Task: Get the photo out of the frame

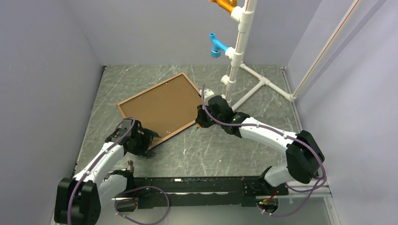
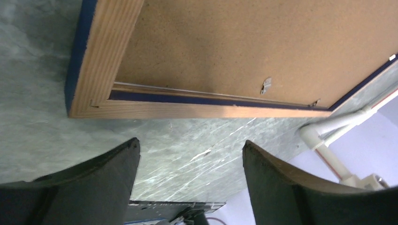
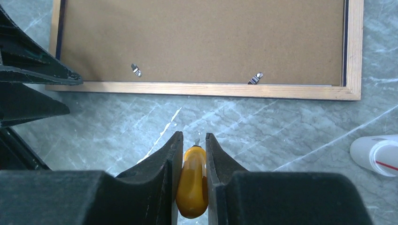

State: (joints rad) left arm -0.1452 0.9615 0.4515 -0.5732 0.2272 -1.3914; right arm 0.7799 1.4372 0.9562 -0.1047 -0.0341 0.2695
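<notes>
The frame (image 1: 150, 89) lies face down on the grey marble table, with its wooden back rim (image 2: 187, 110) up and a navy edge on the outside. Brown backing board (image 1: 162, 108) fills it, so the photo is hidden beneath. Small metal tabs (image 3: 136, 70) sit along the board's near edge. My left gripper (image 2: 190, 145) stands open with nothing between its fingers, just short of the frame's near left corner. My right gripper (image 3: 193, 136) is shut on a yellow-handled screwdriver (image 3: 191, 183), its tip pointing at the frame's near edge from a short way off.
A white pipe stand (image 1: 239, 56) with blue and orange taps rises behind the right of the frame, and its foot (image 3: 375, 154) lies beside my right gripper. Grey walls close in the left, back and right. A black rail (image 1: 197, 190) spans the near edge.
</notes>
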